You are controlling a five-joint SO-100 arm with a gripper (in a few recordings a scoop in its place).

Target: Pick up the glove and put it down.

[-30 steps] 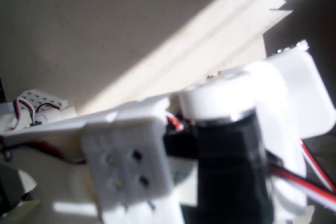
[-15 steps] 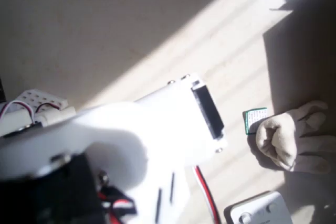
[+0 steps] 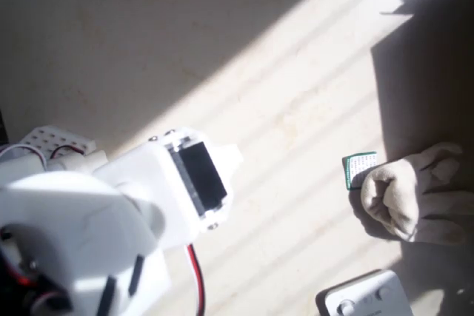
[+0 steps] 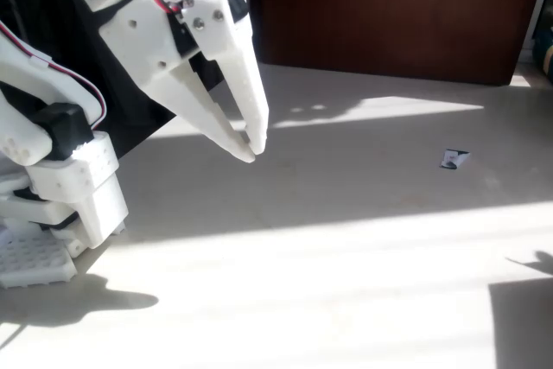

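Observation:
The glove is a lumpy beige fabric bundle lying on the pale table at the right edge of the overhead view, half in shadow. My white arm fills the lower left of that view, far from the glove. In the fixed view my gripper hangs in the air at the upper left. It points down and to the right, shut, its fingertips together with nothing between them.
A small green-edged white card lies just left of the glove, and a small card-like scrap shows in the fixed view. A white rounded device with buttons sits at the bottom edge. The arm's base stands at the left.
In the overhead view the arm has swung from the centre-right to the lower left, uncovering the glove, the card and the white device.

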